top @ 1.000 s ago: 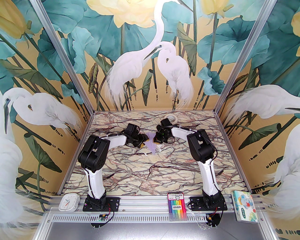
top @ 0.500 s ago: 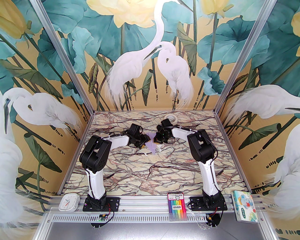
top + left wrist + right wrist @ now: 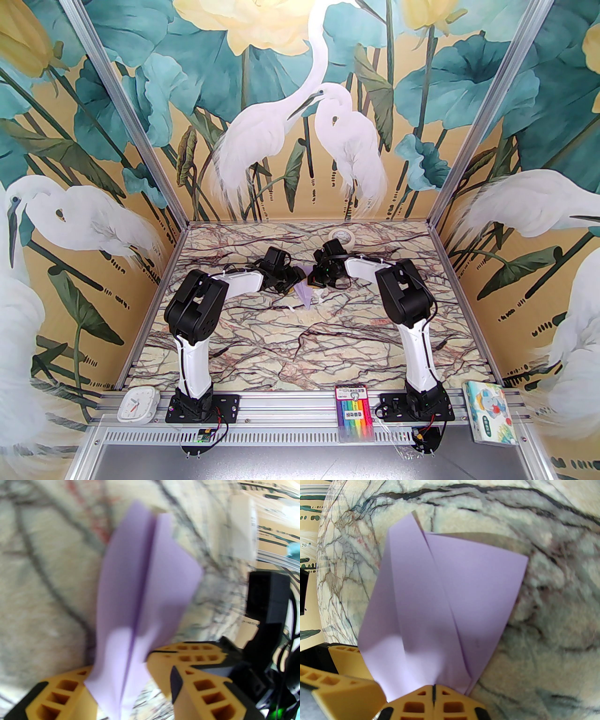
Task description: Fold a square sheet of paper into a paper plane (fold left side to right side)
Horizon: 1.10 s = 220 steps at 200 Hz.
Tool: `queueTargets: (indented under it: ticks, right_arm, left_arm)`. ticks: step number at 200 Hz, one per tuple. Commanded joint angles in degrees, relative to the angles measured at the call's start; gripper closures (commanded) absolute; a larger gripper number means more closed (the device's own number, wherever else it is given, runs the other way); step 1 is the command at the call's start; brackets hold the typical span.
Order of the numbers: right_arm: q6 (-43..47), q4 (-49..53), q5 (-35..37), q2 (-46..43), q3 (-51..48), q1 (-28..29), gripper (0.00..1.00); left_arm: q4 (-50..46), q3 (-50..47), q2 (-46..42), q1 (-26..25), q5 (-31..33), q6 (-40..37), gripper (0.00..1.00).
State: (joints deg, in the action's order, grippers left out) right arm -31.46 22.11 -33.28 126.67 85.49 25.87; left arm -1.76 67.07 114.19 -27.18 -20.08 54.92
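Note:
The square sheet of paper is folded into a slim lavender paper plane [image 3: 304, 294] with a centre crease, lying mid-table with its point toward the arms. My right gripper [image 3: 313, 282] is shut on the plane's right edge; in the right wrist view the paper plane [image 3: 445, 601] fans out from the closed orange fingertips [image 3: 421, 702]. My left gripper [image 3: 290, 285] is at the plane's left side, open. In the left wrist view the paper plane [image 3: 145, 592] runs down between the spread orange fingers [image 3: 56, 691], its left flap raised.
A white tape roll [image 3: 341, 236] lies at the back of the marble table [image 3: 300, 347]. On the front rail sit a small white clock [image 3: 137, 404], a marker pack [image 3: 355, 412] and a colourful tissue pack [image 3: 490, 412].
My left arm has slid right, bringing its gripper up against the plane's left side, and the left wing has tipped up and inward. The right arm has stayed put.

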Motion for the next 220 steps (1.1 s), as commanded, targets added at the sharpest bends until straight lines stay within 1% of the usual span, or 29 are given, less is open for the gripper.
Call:
queueTargets:
  ticks: [1,13,32,44,65,73,80,92,106,121,142,152,169,180,192,205,216,220]
  right_arm:
    - [-0.62,4.19,3.26,1.23,-2.53,-0.04,0.99]
    - [-1.02,3.4,2.46,1.05,-2.82,-0.27,1.0]
    - [-2.16,-0.25,-0.18,-0.41,-4.89,-0.85,0.99]
    - [-3.08,-3.72,-2.79,-2.16,-6.94,-1.41,0.98]
    - [-5.87,-11.72,-6.79,-5.16,-10.89,-2.69,0.95]
    - [-6.58,-13.03,-7.76,-5.44,-11.6,-3.07,0.95]
    - [-6.68,-13.4,-8.07,-5.53,-11.73,-3.2,0.95]
    - [-6.76,-14.16,-8.11,-5.71,-12.18,-3.28,0.95]
    - [-7.28,-14.73,-7.69,-6.19,-12.92,-3.42,0.94]
    - [-8.2,-16.19,-7.15,-7.72,-14.38,-3.62,0.91]
    - [-8.37,-16.74,-6.3,-10.62,-15.89,-4.46,0.88]
    - [-8.73,-17.19,-6.06,-11.91,-16.67,-5.0,0.84]
    - [-10.15,-19.65,-6.02,-14.46,-18.9,-6.19,0.83]
    - [-11.3,-21.21,-5.48,-16.3,-20.51,-6.97,0.81]
    - [-12.01,-22.02,-4.81,-18.38,-21.84,-7.65,0.81]
    - [-12.12,-22.11,-4.02,-20.37,-22.99,-8.26,0.8]
    - [-12.37,-22.43,-3.17,-22.11,-24.26,-8.79,0.76]
    - [-12.46,-22.85,-3.11,-22.74,-24.74,-9.02,0.75]
  left_arm:
    - [8.73,-2.08,0.1,-0.42,-3.86,1.11,0.47]
    - [9.93,-2.45,0.68,-0.42,-4.73,1.02,0.47]
    - [10.91,-2.5,1.95,-0.42,-4.99,0.21,0.52]
    - [11.8,-2.69,2.87,-0.37,-5.15,-0.02,0.59]
    - [14.64,-2.87,4.38,-0.38,-6.04,0.33,0.66]
    - [15.34,-2.78,5.12,-0.33,-6.39,0.53,0.7]
    - [15.65,-2.52,5.69,-0.33,-6.59,0.8,0.71]
    - [15.25,-1.57,6.85,-0.34,-7.16,0.74,0.71]
    - [15.01,-0.79,7.85,-0.35,-7.29,0.6,0.74]
    - [13.41,0.07,8.17,-0.38,-6.84,-0.08,0.74]
    - [13.61,-0.61,7.28,-0.35,-6.55,-0.93,0.72]
    - [14.36,-0.67,7.44,-0.39,-7.26,-1.18,0.72]
    - [15.53,0.11,8.51,-0.44,-8.82,-0.95,0.73]
    - [16.25,0.43,9.22,-0.51,-9.47,-0.63,0.77]
    - [17.37,0.43,9.63,-0.51,-9.76,-0.44,0.79]
    - [18.26,0.43,9.69,-0.51,-9.72,-0.39,0.89]
    - [19.55,0.5,9.65,-0.51,-10.11,-0.13,0.92]
    - [19.78,0.6,9.65,-0.51,-10.16,-0.03,0.95]
